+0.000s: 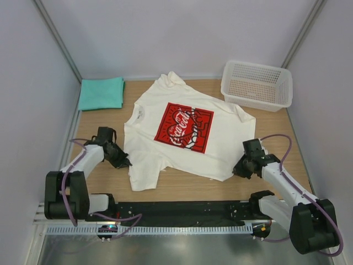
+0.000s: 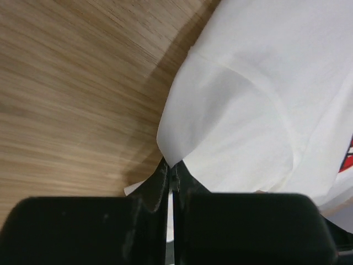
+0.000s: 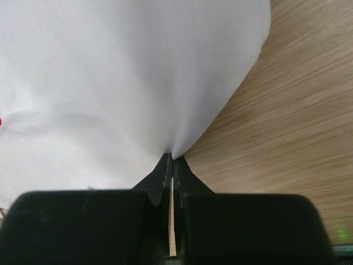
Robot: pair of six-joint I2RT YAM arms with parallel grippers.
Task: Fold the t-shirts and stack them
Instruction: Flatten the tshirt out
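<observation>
Left gripper [image 1: 122,161] pinches the white t-shirt [image 1: 220,157] at its left edge, right gripper [image 1: 238,168] at its right edge. Teal t-shirt [image 1: 101,93] lies apart in the table's [image 1: 182,189] far-left corner; basket [image 1: 257,84] far-right, near a hem corner.

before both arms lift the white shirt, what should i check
1. left gripper shut on white shirt edge: ok
2. right gripper shut on opposite edge: ok
3. print faces up, shirt spread on table: ok
4. teal shirt folded, apart from white one: ok
5. basket apart from shirt's far corner: cannot tell
6. how deep each pinch sits: cannot tell
</observation>
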